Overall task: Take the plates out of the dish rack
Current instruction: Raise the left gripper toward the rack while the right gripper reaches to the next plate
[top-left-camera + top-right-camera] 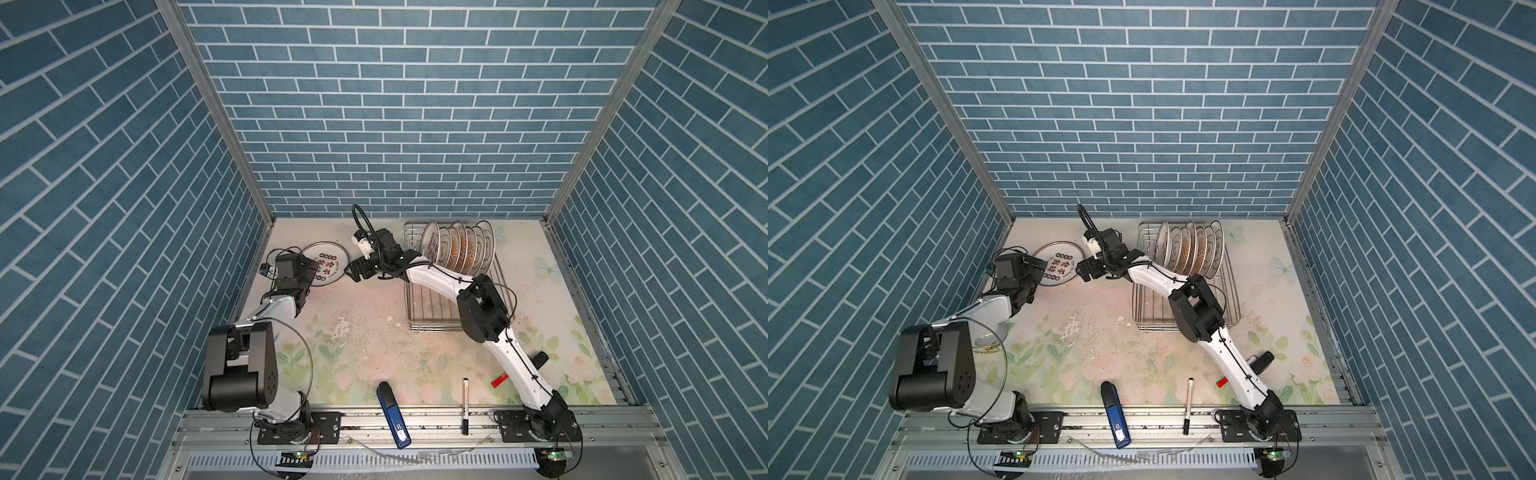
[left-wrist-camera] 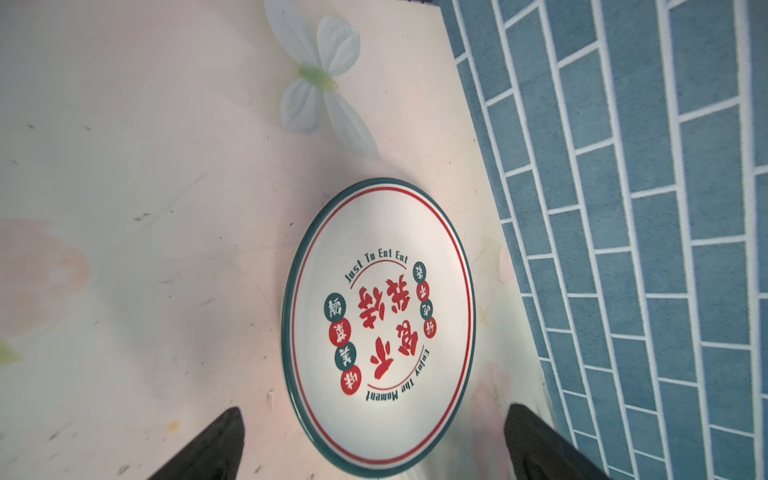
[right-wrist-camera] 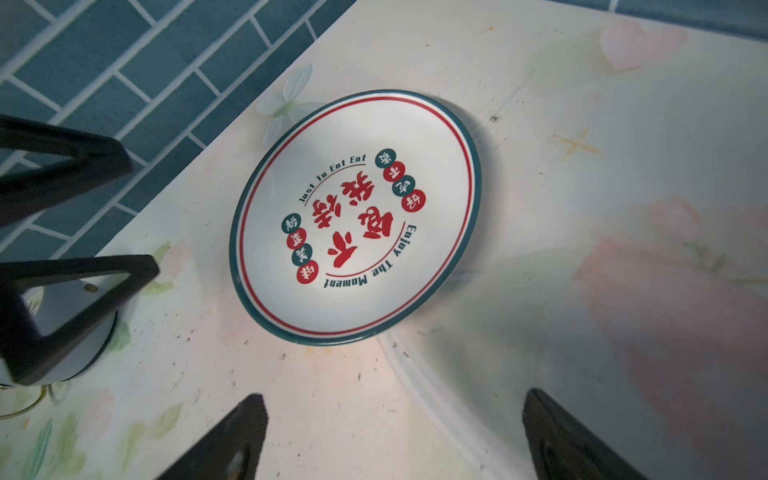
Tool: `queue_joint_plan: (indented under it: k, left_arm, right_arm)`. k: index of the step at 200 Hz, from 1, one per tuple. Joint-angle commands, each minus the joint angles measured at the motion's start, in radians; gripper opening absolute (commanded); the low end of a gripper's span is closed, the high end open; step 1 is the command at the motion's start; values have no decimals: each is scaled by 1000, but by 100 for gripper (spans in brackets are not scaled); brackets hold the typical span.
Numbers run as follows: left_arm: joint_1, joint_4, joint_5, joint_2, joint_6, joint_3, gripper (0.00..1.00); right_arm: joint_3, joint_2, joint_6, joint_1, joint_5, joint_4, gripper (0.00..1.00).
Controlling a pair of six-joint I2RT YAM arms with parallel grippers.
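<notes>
While left gripper (image 1: 311,268) and right gripper (image 1: 355,274) both hang open by the flat plate (image 1: 330,255), right's nearer the plates (image 1: 455,249) standing in the rack (image 1: 428,307), upper right.

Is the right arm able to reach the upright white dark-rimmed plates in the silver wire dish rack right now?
Probably yes: the right gripper is open and empty, and the plates stand beside its forearm in the dish rack with nothing over their top rims.
</notes>
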Motion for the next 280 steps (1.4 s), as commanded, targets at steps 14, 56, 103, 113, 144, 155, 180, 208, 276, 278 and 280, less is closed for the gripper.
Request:
queue_joint_plan:
  k: [14,56,103,113,144,155,180,208,276,278,280]
  left_arm:
    - [-32,-127,-125,-137,69,-12,100]
    - [-120,-153,-175,-314,150,-37,100]
    - [-203,-82,-79,-460,214,-80,100]
    - [-227,-88,-83,-478,234,-81,100]
    - [-291,-51,-48,-500,293,-101,100]
    - [-306,-5,8,-489,319,-106,100]
    - [-331,157,131,-472,361,-155,100]
    - [-335,301,260,-468,367,-198,100]
    - [-372,429,525,-409,411,-174,100]
    - [-374,427,527,-408,414,-173,100]
    - [-376,426,529,-407,417,-172,100]
  right_arm:
    - [-175,-246,-41,20,103,71,99]
    - [-415,-490,-49,33,171,162,99]
    - [-613,-710,-22,41,373,165,99]
    - [-656,-752,-28,41,385,179,99]
    - [-734,-843,-34,40,431,184,99]
    - [-750,-861,-33,38,459,177,99]
    - [-758,-882,-19,36,581,137,99]
    - [-687,-856,15,17,700,7,99]
    - [-518,-722,95,-97,692,-167,86]
    - [-511,-716,97,-100,689,-169,85]
    - [-506,-710,99,-103,687,-171,84]
